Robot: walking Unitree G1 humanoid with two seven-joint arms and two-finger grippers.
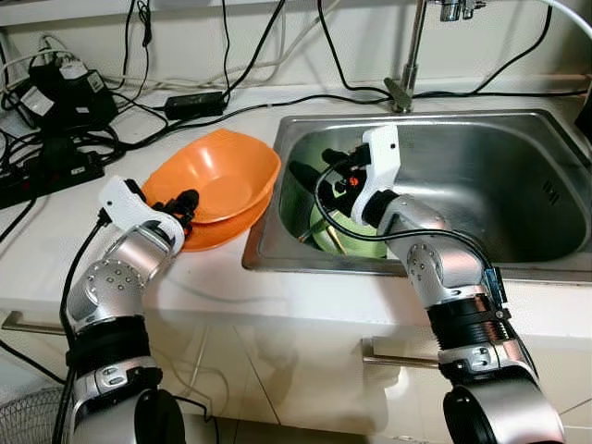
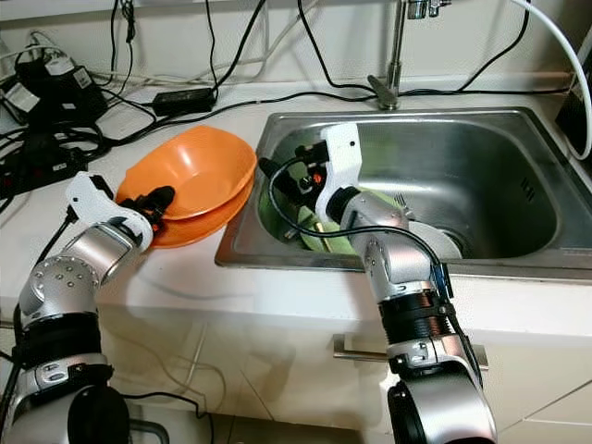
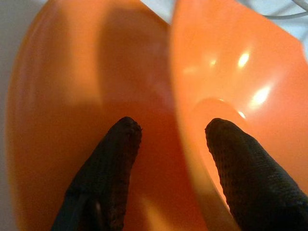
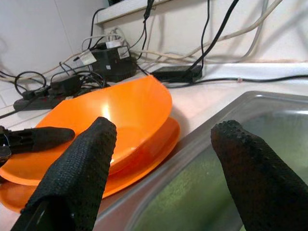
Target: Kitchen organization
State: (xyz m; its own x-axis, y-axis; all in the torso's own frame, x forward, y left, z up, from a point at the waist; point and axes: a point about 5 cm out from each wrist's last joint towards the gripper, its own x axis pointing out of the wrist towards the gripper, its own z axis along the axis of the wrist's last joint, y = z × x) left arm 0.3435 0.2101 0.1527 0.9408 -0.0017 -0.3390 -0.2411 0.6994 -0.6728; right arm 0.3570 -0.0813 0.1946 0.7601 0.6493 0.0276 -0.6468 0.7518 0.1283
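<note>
Left gripper (image 1: 185, 205) spread, fingers astride the rim of the top orange bowl (image 1: 222, 171). Right gripper (image 1: 319, 166) spread over the sink (image 1: 518, 199), holding nothing.

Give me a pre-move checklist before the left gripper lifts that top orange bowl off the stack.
1. Left gripper at the top orange bowl: ok, at its near rim.
2. Fingers straddling the rim: ok, one inside, one outside, open, not yet closed.
3. Lower orange bowl seated on the counter: ok, though it may lift along with the top one.
4. Right gripper out of the way: ok, open, over the sink.
5. Cables away from the bowls: ok, they lie behind the stack.
6. Grip firmness: cannot tell.
</note>
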